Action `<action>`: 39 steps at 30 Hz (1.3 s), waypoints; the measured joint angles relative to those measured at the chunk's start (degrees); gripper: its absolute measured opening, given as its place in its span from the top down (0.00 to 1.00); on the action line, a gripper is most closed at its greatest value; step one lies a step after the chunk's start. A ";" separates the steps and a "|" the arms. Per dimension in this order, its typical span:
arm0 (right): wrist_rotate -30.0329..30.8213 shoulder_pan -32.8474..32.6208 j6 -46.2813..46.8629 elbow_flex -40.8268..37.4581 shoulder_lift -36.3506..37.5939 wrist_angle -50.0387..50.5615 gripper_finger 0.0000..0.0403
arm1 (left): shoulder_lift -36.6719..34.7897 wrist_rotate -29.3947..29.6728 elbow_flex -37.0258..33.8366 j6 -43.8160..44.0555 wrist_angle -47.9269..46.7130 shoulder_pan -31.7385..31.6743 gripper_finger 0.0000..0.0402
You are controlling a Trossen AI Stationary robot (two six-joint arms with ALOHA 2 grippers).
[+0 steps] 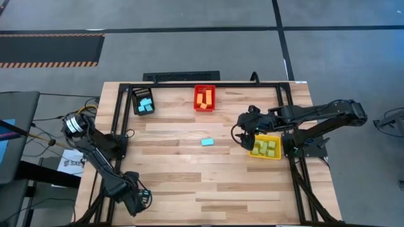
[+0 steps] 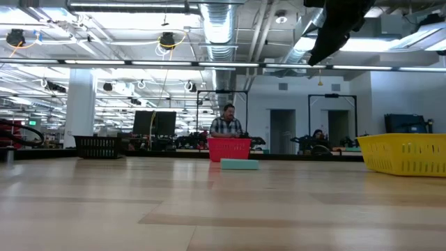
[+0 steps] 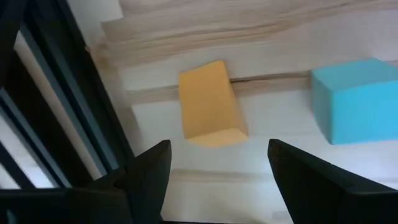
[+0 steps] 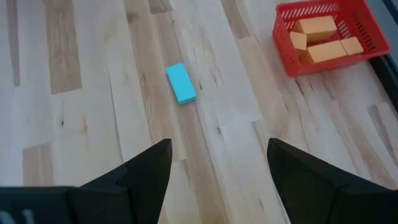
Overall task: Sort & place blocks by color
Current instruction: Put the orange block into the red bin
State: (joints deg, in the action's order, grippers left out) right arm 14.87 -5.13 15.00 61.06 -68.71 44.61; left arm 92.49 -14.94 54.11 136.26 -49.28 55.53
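A light blue bar block (image 1: pixel 207 142) lies flat on the table's middle; it also shows in the right wrist view as the blue bar (image 4: pixel 181 83) and in the low view as the blue bar (image 2: pixel 239 164). My right gripper (image 1: pixel 245 135) hovers open above the table, right of that block and beside the yellow bin (image 1: pixel 265 147). My left gripper (image 1: pixel 137 200) is open, low at the table's near left corner. Just ahead of its fingers, an orange block (image 3: pixel 210 102) and a light blue block (image 3: pixel 357 99) rest on the wood; the arm hides both in the high view.
The black bin (image 1: pixel 143 101) holds blue blocks, the red bin (image 1: pixel 204 98) orange ones (image 4: pixel 323 38), and the yellow bin green ones (image 1: pixel 268 146). A black frame rail (image 3: pixel 56 106) runs close beside the left gripper. People sit in the room beyond the far edge (image 2: pixel 226 124).
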 joint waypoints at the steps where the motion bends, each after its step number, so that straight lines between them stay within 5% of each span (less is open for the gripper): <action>1: 0.00 0.00 -0.61 0.00 0.00 -0.20 0.29 | 0.50 -0.85 0.00 -0.05 -0.02 -0.21 0.36; 27: -0.11 -0.90 -3.47 0.00 0.00 1.06 0.29 | 4.00 2.07 -3.58 -4.33 7.53 -3.57 0.37; 39: -0.09 -0.90 -1.44 0.00 0.00 4.39 0.29 | 4.09 0.53 -3.65 -19.22 5.89 -9.55 0.70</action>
State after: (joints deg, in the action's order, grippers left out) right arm 14.79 -6.02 13.57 61.06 -68.71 49.00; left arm 96.57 -14.41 50.46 117.04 -43.39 45.98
